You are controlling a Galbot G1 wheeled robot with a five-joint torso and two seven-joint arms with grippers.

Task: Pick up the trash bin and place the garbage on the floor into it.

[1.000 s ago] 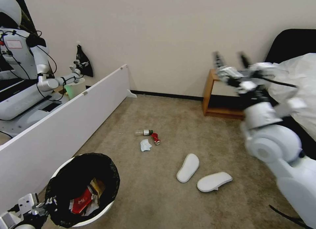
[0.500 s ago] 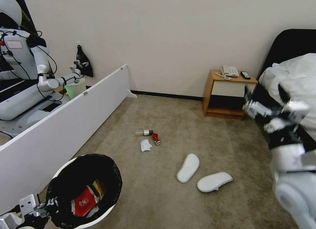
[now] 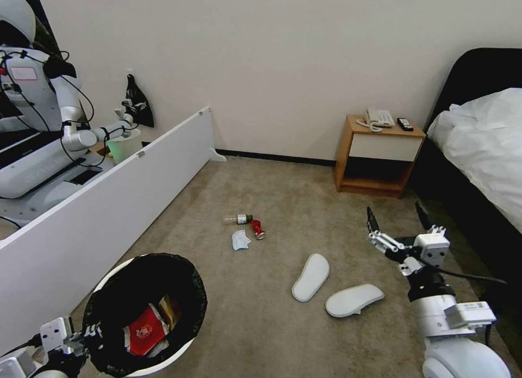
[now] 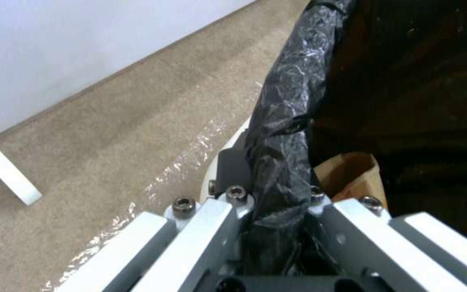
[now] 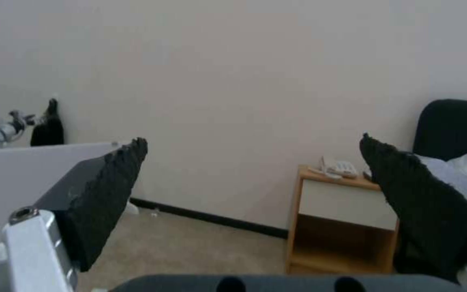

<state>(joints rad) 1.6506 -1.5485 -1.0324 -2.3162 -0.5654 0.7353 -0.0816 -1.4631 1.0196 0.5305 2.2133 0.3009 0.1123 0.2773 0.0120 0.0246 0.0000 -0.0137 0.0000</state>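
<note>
Clamping the trash bin (image 3: 163,361) rim, left gripper (image 4: 277,227); right gripper (image 3: 397,221) spread above carpet (image 3: 261,313); nightstand (image 3: 378,155) beyond.

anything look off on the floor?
Litter still scattered on the carpet: clear bottle lying on its side, crushed red can, crumpled white mask, and two slippers splayed apart. Nothing spilled.
</note>
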